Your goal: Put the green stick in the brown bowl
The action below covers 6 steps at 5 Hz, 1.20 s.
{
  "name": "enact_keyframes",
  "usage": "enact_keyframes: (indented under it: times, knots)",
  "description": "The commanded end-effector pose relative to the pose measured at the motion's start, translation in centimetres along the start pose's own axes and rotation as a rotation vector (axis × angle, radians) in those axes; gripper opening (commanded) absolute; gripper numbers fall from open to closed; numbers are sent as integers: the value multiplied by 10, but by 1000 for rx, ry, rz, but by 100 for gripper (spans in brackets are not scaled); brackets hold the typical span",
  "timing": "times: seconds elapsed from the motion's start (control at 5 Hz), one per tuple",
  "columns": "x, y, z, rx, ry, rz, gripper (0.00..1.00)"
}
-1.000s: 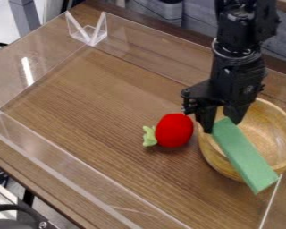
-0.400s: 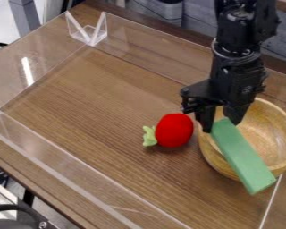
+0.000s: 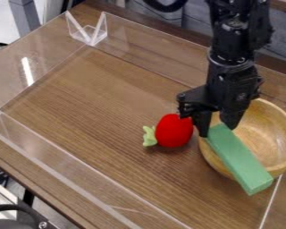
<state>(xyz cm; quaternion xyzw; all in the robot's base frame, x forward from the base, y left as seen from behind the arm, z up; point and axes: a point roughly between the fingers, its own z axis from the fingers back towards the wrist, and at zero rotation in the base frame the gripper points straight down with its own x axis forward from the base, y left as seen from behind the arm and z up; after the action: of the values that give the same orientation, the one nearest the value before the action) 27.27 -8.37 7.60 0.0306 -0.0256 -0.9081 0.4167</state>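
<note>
The green stick (image 3: 242,162) is a flat mint-green block that slants down toward the front right, crossing the front rim of the brown bowl (image 3: 272,134). The bowl is round, wooden and stands at the right edge of the table. My gripper (image 3: 217,122) points straight down over the bowl's left rim and is shut on the stick's upper end. The stick's lower end reaches past the bowl's front rim. The black fingers hide the very top of the stick.
A red round fruit (image 3: 173,131) with a small green leaf lies just left of the bowl, close to my fingers. Clear acrylic walls (image 3: 88,32) fence the wooden table on all sides, with the front right wall near the bowl.
The stick's upper end has shifted a little left and down with my fingers, and the stick now lies flatter across the bowl's front rim. The fruit and bowl have not moved.
</note>
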Motion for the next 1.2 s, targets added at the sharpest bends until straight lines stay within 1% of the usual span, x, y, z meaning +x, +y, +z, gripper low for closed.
enact_keyframes:
  times: [0.0, 0.4, 0.6, 0.8, 1.0]
  knots:
    - [1, 13, 3, 26, 13, -66, 0]
    - [0, 17, -15, 30, 12, -121, 0]
    - [8, 14, -8, 30, 14, -110, 0]
    - [2, 8, 7, 38, 16, -107, 100]
    - [2, 4, 40, 65, 22, -110, 100]
